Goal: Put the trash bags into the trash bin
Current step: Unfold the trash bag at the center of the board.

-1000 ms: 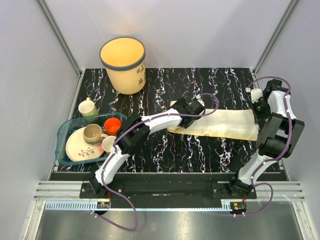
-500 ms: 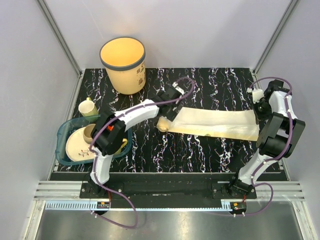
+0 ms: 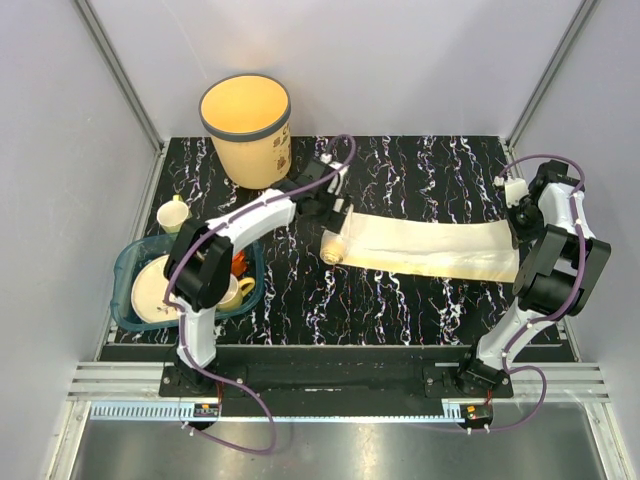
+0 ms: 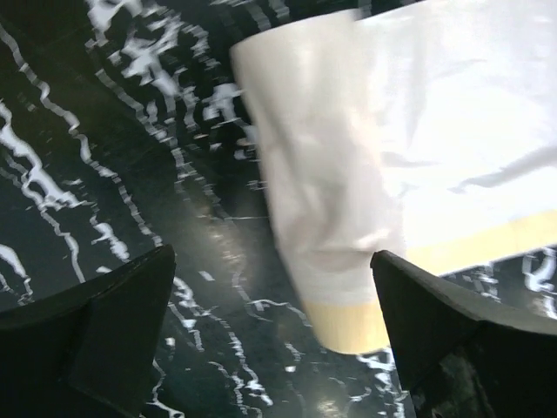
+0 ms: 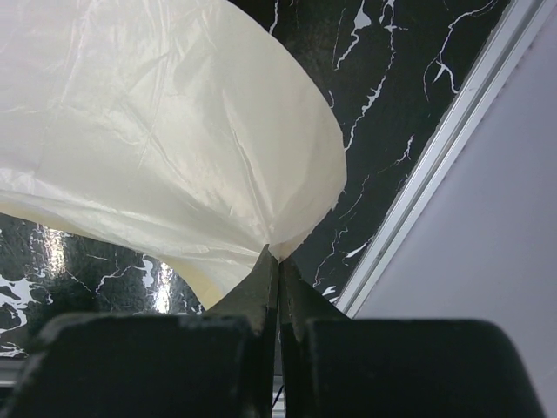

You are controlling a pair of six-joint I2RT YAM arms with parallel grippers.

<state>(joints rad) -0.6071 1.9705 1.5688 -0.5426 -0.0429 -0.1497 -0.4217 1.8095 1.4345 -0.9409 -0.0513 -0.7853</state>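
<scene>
Stretching across the desk (image 3: 420, 300), the trash bags (image 3: 430, 248) lie as one long pale strip. Its long axis runs left to right, drifting slightly toward the near edge at the right. The rolled end (image 3: 332, 247) points left, toward the side where the trash bin (image 3: 255, 160) stands at the back left corner, well apart from the film. The flat free end reaches the desk's right edge.

The right gripper (image 5: 277, 283) is fully closed, pinching a corner of that free end between its fingertips, and the film fans out from the pinch. The left gripper (image 4: 270, 335) stands spread wide and holds nothing. Its fingers sit either side of the rolled end, which shows between them in the left wrist view. That view is blurred, so it is hard to say whether a finger touches the film.

Nothing is in the bin yet, so the step in hand looks like securing the roll end. The next move probably calls for the left gripper to settle over the roll and close. After that the long strip would need gathering, or both ends lifting together, since a sheet this long would likely drape over the rim rather than drop inside.
</scene>
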